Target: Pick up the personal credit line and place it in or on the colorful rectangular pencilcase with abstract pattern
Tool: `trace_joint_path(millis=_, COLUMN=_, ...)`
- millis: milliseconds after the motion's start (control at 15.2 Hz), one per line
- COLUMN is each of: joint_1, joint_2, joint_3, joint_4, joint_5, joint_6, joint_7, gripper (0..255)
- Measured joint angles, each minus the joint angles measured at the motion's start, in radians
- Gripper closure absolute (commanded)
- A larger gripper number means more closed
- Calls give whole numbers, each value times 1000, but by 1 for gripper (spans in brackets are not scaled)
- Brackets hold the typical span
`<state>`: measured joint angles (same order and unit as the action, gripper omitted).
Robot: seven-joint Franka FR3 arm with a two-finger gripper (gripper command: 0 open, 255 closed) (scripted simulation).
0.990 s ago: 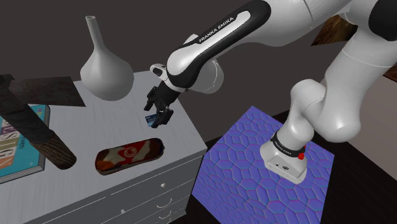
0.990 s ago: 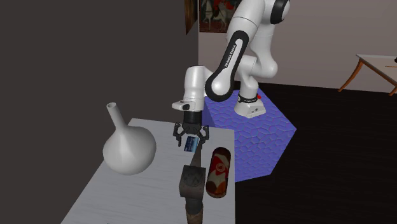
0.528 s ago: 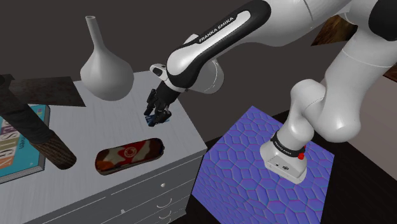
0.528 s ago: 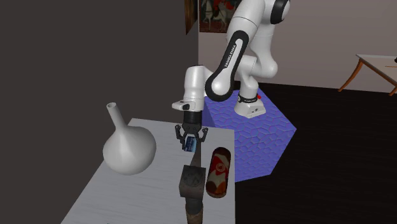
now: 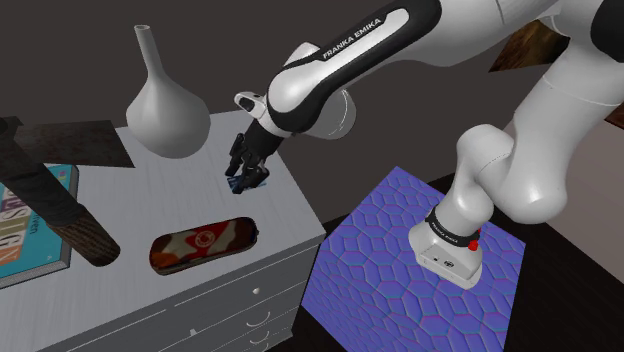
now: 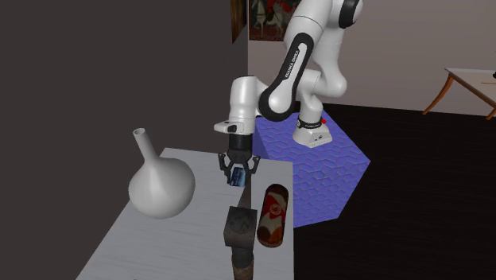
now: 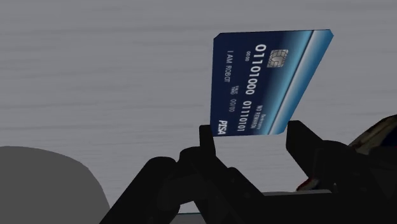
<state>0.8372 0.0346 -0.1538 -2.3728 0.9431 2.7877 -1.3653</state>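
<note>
A white robot arm [image 5: 340,65] reaches down over a white tabletop [image 5: 130,190], its black gripper [image 5: 247,172] clasping a dark blue credit card [image 5: 238,184] between its two fingers [image 7: 207,137]. In the wrist view the card stands tilted between the fingers, which press on its two opposite edges near one end. Its chip, rows of white digits and the words "I AM ROBOT" are plain to read against the pale tabletop behind.

In the shoulder view the card hangs close to the surface near the tabletop's right edge, between a grey long-necked vase [image 5: 165,105] and the pencil case [image 5: 205,243]. The red-and-dark patterned pencil case lies flat, apart from the gripper, toward that view's lower left. Whether the card touches the surface cannot be told.

In the second exterior view the gripper [image 6: 237,171] points straight down with the card [image 6: 236,178] in its grip. The vase [image 6: 159,184] is on that view's left and the pencil case [image 6: 273,213] is at lower right. A book [image 5: 25,225] and a dark wooden post [image 5: 55,205] sit at the shoulder view's left. The blue patterned stand [image 5: 400,260] sits beside the drawers.
</note>
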Motion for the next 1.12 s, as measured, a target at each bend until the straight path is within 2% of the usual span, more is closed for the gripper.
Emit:
trace_joint_path(millis=594, joint_1=-14, joint_2=-96, joint_3=-11, joint_4=5, joint_5=-200, joint_6=-72, joint_7=185, gripper=255)
trace_joint_path(millis=1122, joint_1=-37, joint_2=-166, joint_3=-5, joint_4=30, joint_5=-328, joint_6=-149, joint_7=308, gripper=255)
